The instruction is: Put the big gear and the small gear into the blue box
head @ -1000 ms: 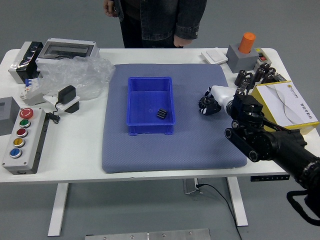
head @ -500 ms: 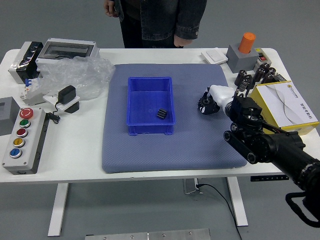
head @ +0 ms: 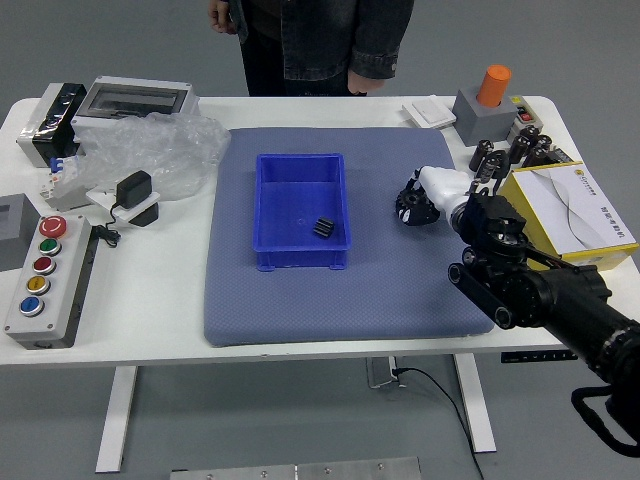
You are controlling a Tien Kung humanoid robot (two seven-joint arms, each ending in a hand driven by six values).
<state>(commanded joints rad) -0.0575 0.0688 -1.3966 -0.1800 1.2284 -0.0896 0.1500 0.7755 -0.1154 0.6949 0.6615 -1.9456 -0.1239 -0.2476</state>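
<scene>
Right robot hand (head: 488,218) at the mat's right side, narrowed at its pale front part (head: 444,190); big gear (head: 416,204) looked pinched there, though the contact itself was partly hidden. Small gear (head: 324,227) lay inside the blue box (head: 262,200), near the right wall, toward the front. Step in hand, as judged: securing the big gear and carrying it leftward to the box; about half the task done. Doing it well would call for a firm, even pinch, then a straight lift off the mat (head: 400,305) until the gear could pass over the near side wall, with a low release in the box's bare far half, so as not to strike the small gear. Likely trouble: gear twisting out of a grip so near its edge, or the hand nudging the rim. Pose: right arm (head: 590,325) slanted in low from the lower right, forearm aimed up and left, hand leaning over the mat beside the yellow box (head: 580,205); remaining dark fingers (head: 489,163) raised, away from the gear. Person (head: 335,40) stood beyond the desk (head: 150,310), one hand (head: 220,16) hanging, the other (head: 364,82) just by the far edge, neither handling anything visible.
</scene>
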